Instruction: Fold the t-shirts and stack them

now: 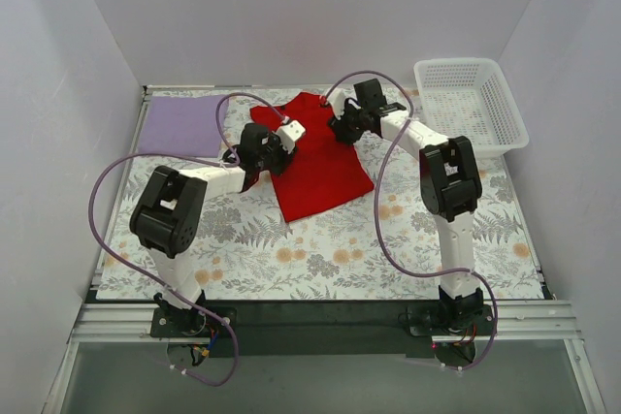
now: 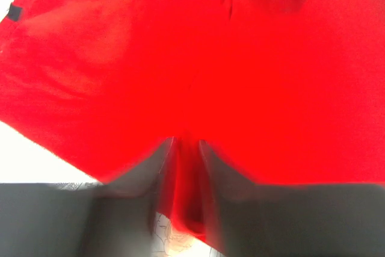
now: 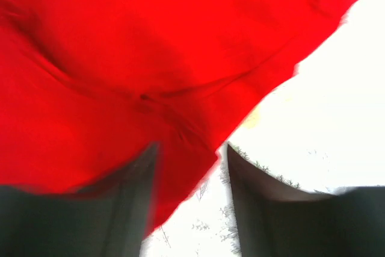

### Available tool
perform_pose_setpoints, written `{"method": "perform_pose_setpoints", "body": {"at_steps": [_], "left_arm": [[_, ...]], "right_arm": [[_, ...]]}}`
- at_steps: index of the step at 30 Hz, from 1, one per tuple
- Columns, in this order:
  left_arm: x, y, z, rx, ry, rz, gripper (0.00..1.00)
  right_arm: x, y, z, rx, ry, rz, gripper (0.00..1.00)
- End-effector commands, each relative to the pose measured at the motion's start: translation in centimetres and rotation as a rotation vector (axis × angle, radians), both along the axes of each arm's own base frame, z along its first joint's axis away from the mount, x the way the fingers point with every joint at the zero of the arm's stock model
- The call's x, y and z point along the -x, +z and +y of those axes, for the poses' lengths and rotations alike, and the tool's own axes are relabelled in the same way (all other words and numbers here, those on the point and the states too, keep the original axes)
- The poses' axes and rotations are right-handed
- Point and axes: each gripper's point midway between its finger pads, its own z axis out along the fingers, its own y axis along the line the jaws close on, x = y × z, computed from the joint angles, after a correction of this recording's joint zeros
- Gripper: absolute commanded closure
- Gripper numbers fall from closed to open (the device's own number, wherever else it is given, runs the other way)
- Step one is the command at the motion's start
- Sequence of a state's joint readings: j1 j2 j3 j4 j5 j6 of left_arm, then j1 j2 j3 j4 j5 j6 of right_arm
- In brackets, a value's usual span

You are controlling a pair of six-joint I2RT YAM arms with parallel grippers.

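Presently, item by item from the near edge.

Tabletop (image 1: 320,259): a cover patterned with ferns and flowers is lying across it, just beyond my two arm bases.

Red t-shirt (image 1: 325,167): it is lying mid-tabletop, partly folded into a rough slanted rectangle. Its near corner is pointing toward me and its far end is showing beyond both my grippers.

Left fingers (image 2: 138,179): I am opening them over the red cloth at the shirt's left side, with only a slim gap.

Right fingers (image 3: 258,197): they are standing apart over the shirt's far right edge. Red cloth is lying against one finger and patterned tabletop is showing through the gap. They are gripping nothing.

Lavender t-shirt (image 1: 182,125): it is lying flat as a neat rectangle in the far left corner, near the red one but apart from it.

White lattice basket (image 1: 471,104): it is sitting in the far right corner, well apart from both shirts.
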State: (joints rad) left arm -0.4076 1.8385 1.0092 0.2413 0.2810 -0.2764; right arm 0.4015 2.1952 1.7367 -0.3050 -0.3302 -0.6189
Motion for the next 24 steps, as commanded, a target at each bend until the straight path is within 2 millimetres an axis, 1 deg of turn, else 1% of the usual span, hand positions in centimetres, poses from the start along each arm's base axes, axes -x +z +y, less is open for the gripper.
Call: {"method": "perform_pose_setpoints", "body": {"at_steps": [1, 2, 3, 4, 5, 6, 7, 8, 9, 10, 11, 12, 13, 14, 15, 16, 17, 18, 19, 21, 22, 23, 24], "left_arm": [[-3.4, 3.2, 1.3, 0.011, 0.132, -0.101, 0.38], [-4.1, 4.3, 1.6, 0.020, 0.167, -0.127, 0.32], [-4.6, 6.7, 2.0, 0.049, 0.195, -0.162, 0.30], [-5.2, 9.1, 1.8, 0.073, 0.197, -0.195, 0.29], [-4.7, 11.2, 1.8, 0.084, 0.188, -0.204, 0.30], [-4.3, 12.6, 1.6, 0.096, 0.170, -0.210, 0.30], [-3.4, 13.4, 1.5, 0.103, 0.146, -0.200, 0.30], [-1.6, 15.8, 1.5, 0.122, 0.107, -0.228, 0.32], [1.0, 15.6, 0.3, 0.127, -0.020, -0.198, 0.33], [4.2, 12.4, 0.4, 0.104, -0.089, -0.133, 0.33], [7.0, 14.1, -0.1, 0.114, -0.172, -0.188, 0.33], [9.3, 12.7, -0.4, 0.081, -0.259, -0.205, 0.33], [11.1, 11.9, -0.5, 0.062, -0.316, -0.224, 0.33], [13.8, 9.5, 0.2, 0.037, -0.355, -0.210, 0.33], [15.6, 8.7, -0.5, 0.024, -0.414, -0.216, 0.34], [16.5, 8.1, -0.6, -0.001, -0.444, -0.241, 0.34], [17.6, 6.7, -0.4, -0.013, -0.447, -0.228, 0.34], [18.2, 6.4, -0.9, -0.025, -0.459, -0.231, 0.34], [18.3, 5.7, -0.9, -0.038, -0.455, -0.218, 0.35], [18.2, 5.0, -1.2, -0.048, -0.460, -0.204, 0.35], [18.2, 4.7, -1.4, -0.052, -0.462, -0.195, 0.36], [17.8, 3.8, -1.5, -0.091, -0.473, -0.201, 0.36], [17.4, 3.7, -1.7, -0.102, -0.469, -0.204, 0.36]], "right_arm": [[-4.1, 3.4, 0.8, -0.068, -0.128, -0.091, 0.39], [-4.7, 4.1, 0.6, -0.065, -0.159, -0.111, 0.38], [-4.9, 5.9, 0.5, -0.078, -0.173, -0.140, 0.37], [-4.8, 6.7, 0.3, -0.080, -0.177, -0.154, 0.35], [-4.4, 7.5, 0.2, -0.085, -0.166, -0.164, 0.35], [-3.8, 10.1, -0.5, -0.108, -0.155, -0.199, 0.34], [-2.1, 9.2, -1.2, -0.094, -0.114, -0.164, 0.32], [0.6, 9.4, -0.4, -0.151, 0.027, -0.116, 0.31], [3.0, 9.9, -2.0, -0.131, 0.147, -0.149, 0.31], [6.3, 8.8, -2.7, -0.132, 0.246, -0.079, 0.31], [9.4, 10.6, -2.9, -0.211, 0.392, -0.095, 0.29], [11.2, 10.0, -3.5, -0.159, 0.557, -0.189, 0.24], [14.8, 6.5, -4.6, -0.129, 0.607, -0.107, 0.19], [15.9, 6.7, -5.1, -0.089, 0.657, -0.170, 0.19], [16.8, 5.6, -5.6, -0.038, 0.733, -0.230, 0.19], [17.6, 4.7, -5.9, -0.010, 0.756, -0.240, 0.18], [18.3, 3.5, -6.3, 0.034, 0.766, -0.232, 0.19], [18.3, 3.2, -6.3, 0.053, 0.759, -0.224, 0.20], [18.2, 2.9, -6.3, 0.069, 0.756, -0.224, 0.22], [17.8, 2.4, -5.9, 0.089, 0.755, -0.241, 0.24], [17.5, 2.0, -5.8, 0.108, 0.748, -0.247, 0.25], [17.4, 1.0, -5.8, 0.146, 0.741, -0.238, 0.25], [16.4, 1.0, -5.6, 0.160, 0.722, -0.269, 0.25]]}}
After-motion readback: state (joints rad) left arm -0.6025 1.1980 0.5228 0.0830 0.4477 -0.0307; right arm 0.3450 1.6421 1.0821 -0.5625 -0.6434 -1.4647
